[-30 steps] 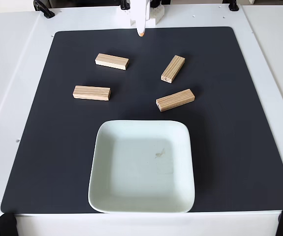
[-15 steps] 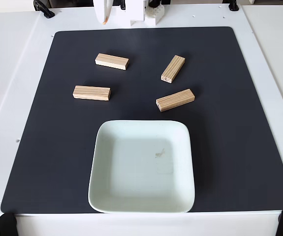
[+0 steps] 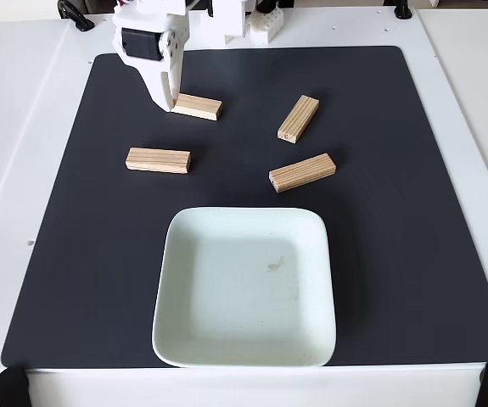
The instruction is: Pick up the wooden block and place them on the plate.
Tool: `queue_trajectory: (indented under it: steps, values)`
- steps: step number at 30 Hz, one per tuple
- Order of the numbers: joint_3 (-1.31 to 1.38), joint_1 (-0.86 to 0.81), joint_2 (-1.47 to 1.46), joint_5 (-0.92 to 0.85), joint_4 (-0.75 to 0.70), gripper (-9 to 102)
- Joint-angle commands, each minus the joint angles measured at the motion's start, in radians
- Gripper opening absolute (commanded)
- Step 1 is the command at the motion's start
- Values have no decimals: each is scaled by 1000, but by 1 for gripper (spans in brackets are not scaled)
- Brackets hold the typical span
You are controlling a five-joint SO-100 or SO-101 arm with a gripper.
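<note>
White gripper (image 3: 168,103) low over the left end of one wooden block, jaws too hidden to tell if apart or together.

In the fixed view the gripper tip covers the left end of the far-left block (image 3: 198,107) on the black mat (image 3: 413,212); contact cannot be judged. A second block (image 3: 158,159) lies nearer, a third (image 3: 299,118) lies tilted to the right, and a fourth (image 3: 302,172) lies just above the plate's far rim. The plate (image 3: 180,339) sits at the mat's near edge with no block on it.
</note>
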State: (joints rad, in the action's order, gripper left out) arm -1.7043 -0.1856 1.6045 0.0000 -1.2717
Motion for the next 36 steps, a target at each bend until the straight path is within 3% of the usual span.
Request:
queue_trajectory:
  steps: [1, 9, 16, 36]
  values:
    - [25, -15, -14, -23, 97, 1]
    - [37, -17, -21, -46, 118, 4]
    - [40, -34, -20, -147, 15, 24]
    - [114, -26, -132, -156, 78, 25]
